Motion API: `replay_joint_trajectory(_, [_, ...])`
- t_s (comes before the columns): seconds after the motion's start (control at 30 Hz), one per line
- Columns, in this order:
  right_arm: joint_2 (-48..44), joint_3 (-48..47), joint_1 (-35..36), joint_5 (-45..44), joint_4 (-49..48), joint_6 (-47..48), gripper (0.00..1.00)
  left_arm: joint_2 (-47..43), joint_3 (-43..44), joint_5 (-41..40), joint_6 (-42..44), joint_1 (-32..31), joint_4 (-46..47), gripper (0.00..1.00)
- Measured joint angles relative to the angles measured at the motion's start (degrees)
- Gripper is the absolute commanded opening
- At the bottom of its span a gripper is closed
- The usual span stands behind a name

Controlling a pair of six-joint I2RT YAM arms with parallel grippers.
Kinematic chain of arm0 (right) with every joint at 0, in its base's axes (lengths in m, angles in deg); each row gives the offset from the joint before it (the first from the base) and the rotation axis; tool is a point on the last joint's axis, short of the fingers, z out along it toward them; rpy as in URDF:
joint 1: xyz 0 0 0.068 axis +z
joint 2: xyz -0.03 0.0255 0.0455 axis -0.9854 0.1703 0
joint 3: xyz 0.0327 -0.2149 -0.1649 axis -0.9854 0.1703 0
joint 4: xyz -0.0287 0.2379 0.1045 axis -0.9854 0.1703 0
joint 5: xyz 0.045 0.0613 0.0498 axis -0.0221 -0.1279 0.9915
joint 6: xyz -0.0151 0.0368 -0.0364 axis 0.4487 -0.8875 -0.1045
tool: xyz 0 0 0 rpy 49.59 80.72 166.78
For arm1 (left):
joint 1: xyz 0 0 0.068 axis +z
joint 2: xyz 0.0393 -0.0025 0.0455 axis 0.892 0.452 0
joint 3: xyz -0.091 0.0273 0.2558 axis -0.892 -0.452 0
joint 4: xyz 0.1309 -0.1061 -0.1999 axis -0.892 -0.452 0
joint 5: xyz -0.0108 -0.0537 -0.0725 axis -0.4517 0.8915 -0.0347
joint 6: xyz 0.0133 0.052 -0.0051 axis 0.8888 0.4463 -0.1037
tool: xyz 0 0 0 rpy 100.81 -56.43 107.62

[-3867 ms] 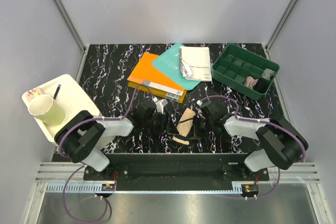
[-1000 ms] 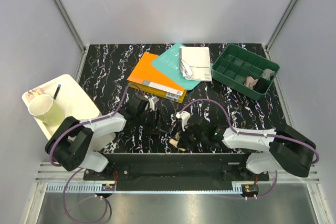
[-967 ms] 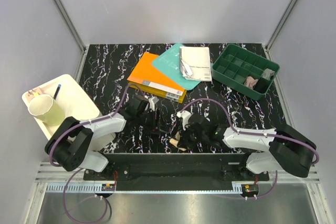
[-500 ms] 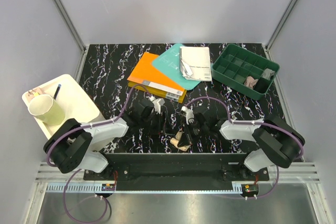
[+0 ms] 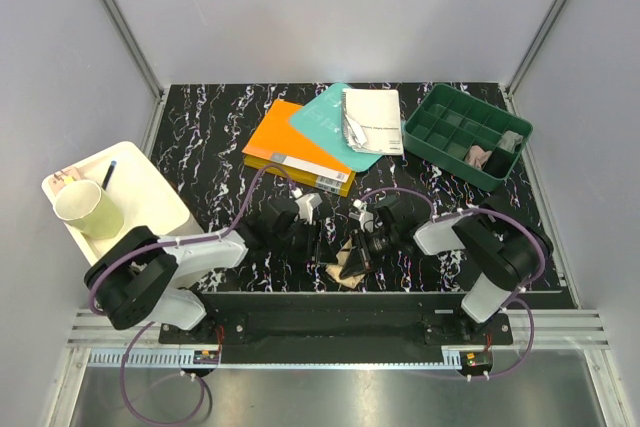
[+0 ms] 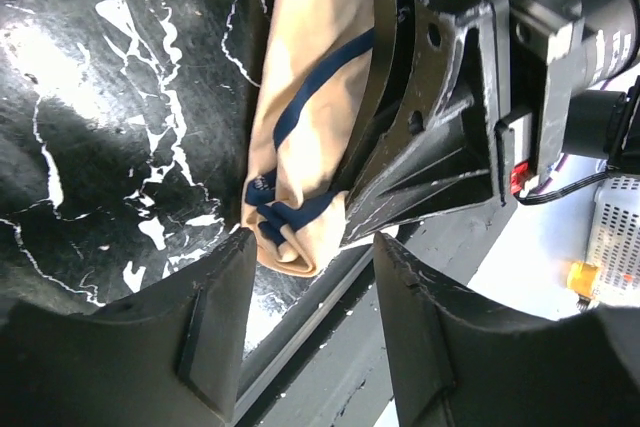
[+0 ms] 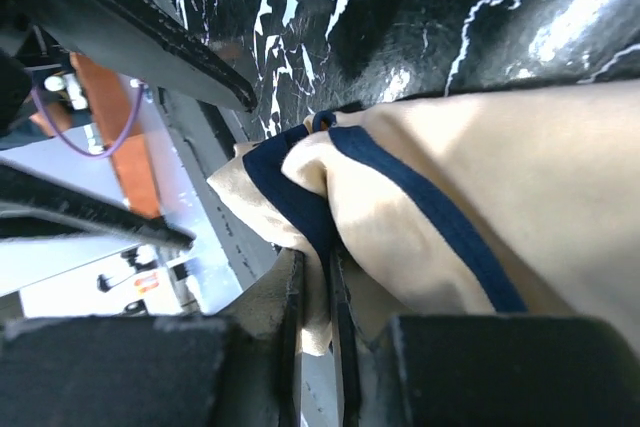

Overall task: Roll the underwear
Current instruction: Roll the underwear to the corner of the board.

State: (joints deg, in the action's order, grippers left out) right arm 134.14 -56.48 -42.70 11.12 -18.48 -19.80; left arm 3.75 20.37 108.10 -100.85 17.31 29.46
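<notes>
Tray (image 5: 150,182) far left at the edge of the black marbled worktop (image 5: 210,132), cream, with a paper cup (image 5: 88,209) standing upright in it. Next over, the left arm (image 5: 200,247) reaches in low toward the near centre. Its left pincer (image 6: 312,242) has the fingers apart. The wrist view shows the rolled end of the beige underwear (image 6: 295,87) just beyond the gap, with one fingertip right at the fabric and nothing clamped. We can't tell whether that tip actually touches.

The beige underwear lies near the worktop's front edge, between the two arms. It is bunched into a loose lengthwise roll, with dark navy edging wrapping around the end. The right pincer (image 7: 315,267) reaches in from the other side and is clamped on it. The jaws are nearly together, with a fold of beige fabric and navy trim pinched in the narrow slot. In the left wrist view we see its black fingers pressed against the roll's side.

Behind the arms, centre: orange book (image 5: 290,152), teal book (image 5: 322,119) overlapping its far corner, white booklet (image 5: 372,117) lying on the teal one. Rear right: green compartment bin (image 5: 445,122), with a pale bundle and a grey item in its right-hand compartments, too small for us to identify.
</notes>
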Motion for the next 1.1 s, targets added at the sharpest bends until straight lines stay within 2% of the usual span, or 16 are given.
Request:
replay_joint_trajectory(0.23, [4.09,-0.52,-2.01,4.85,-2.47,-2.01,0.04,3.08,-0.39,0.24,0.15,0.00,2.49,0.42])
replay_joint_trajectory(0.37, [5.66,-0.85,-2.67,6.73,-3.23,-2.71,0.05,5.55,-0.42,1.09,-0.24,0.00,4.57,0.20])
replay_joint_trajectory(0.4, [5.88,-0.90,-2.69,7.02,-3.37,-2.84,0.06,6.12,-0.42,1.40,-0.37,0.00,5.25,0.10])
replay_joint_trajectory(0.47, [6.01,-0.94,-2.80,7.19,-3.45,-2.89,0.09,7.34,-0.42,1.97,-0.59,0.02,6.43,0.01])
replay_joint_trajectory(0.57, [6.01,-0.94,-2.80,7.19,-3.41,-3.04,0.29,9.01,-0.04,2.84,-0.61,0.09,7.26,0.00])
replay_joint_trajectory(0.6, [5.99,-0.96,-2.80,7.21,-3.34,-3.19,0.40,9.44,0.37,3.10,-0.61,0.15,7.02,0.00])
replay_joint_trajectory(0.63, [5.84,-1.03,-2.80,7.23,-3.13,-3.34,0.44,9.81,0.81,3.17,-0.59,0.17,6.80,0.00])
replay_joint_trajectory(0.9, [0.85,-2.75,-2.84,5.07,3.65,-4.26,0.65,13.86,7.54,3.54,-0.37,0.17,-0.46,0.00])
replay_joint_trajectory(1.1, [-9.57,-4.13,-3.10,-5.46,14.80,-3.43,0.75,14.86,9.55,3.65,-0.37,0.17,-3.26,0.00])
